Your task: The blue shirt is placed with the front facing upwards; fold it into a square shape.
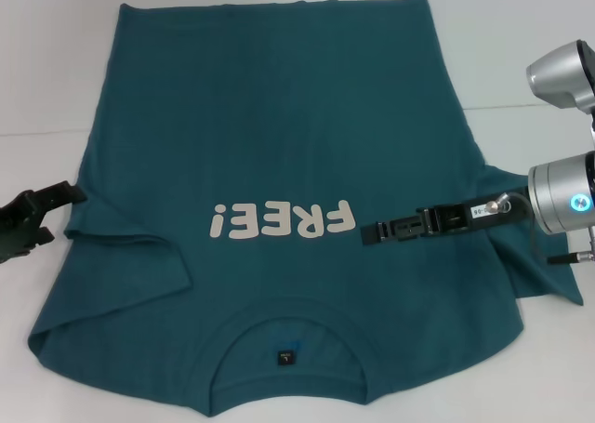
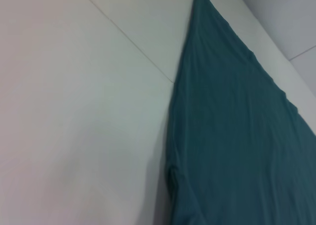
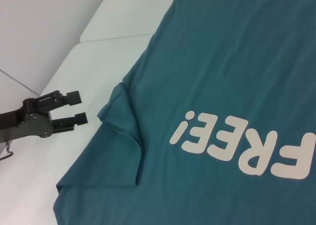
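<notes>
Cream "FREE!" lettering (image 1: 282,222) on the blue shirt (image 1: 279,107) chest

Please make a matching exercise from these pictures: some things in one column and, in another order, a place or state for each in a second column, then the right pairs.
Things:
1. left sleeve
2. right gripper
3. left gripper
4. label

Places or states:
A. over the blue shirt, just beside the "FREE!" lettering
B. inside the collar
C. folded in over the shirt front
D. on the white table at the shirt's edge, fingers open

Pairs: 1-C, 2-A, 3-D, 4-B
</notes>
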Controlling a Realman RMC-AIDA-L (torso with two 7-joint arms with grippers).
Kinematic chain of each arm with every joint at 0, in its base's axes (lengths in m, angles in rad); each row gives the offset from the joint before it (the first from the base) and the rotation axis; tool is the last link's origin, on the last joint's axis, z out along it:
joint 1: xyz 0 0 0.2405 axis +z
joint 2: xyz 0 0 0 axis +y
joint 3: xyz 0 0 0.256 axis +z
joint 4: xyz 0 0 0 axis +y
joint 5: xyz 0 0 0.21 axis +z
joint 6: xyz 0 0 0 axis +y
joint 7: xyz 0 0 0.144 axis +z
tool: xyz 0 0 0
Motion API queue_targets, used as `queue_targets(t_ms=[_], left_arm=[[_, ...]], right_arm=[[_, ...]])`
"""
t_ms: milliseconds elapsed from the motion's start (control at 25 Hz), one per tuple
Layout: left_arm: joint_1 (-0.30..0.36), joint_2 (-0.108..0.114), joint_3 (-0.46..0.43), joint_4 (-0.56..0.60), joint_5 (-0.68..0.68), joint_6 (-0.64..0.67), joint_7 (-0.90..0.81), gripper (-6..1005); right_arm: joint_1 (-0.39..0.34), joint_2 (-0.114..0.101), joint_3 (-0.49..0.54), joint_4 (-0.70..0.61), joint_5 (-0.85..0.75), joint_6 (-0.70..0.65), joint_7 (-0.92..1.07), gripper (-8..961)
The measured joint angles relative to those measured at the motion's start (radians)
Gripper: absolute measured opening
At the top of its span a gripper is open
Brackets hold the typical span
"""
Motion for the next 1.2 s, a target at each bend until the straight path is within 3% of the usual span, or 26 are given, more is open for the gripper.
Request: queue_targets(t_ms=[560, 1200], left_arm=[[-0.045, 0.004, 0.024, -0.087, 0.000, -0.128, 0.077, 922], [-0.071, 0.007, 0.039, -0.123, -0.007, -0.145, 0.078, 922]], right_arm=[[-0.005, -0.002, 0.007, 0.008, 0.000, 0.004, 0.001, 916], [-0.004, -0.003, 0.008, 0.011, 0.000, 0.005, 0.001, 916]])
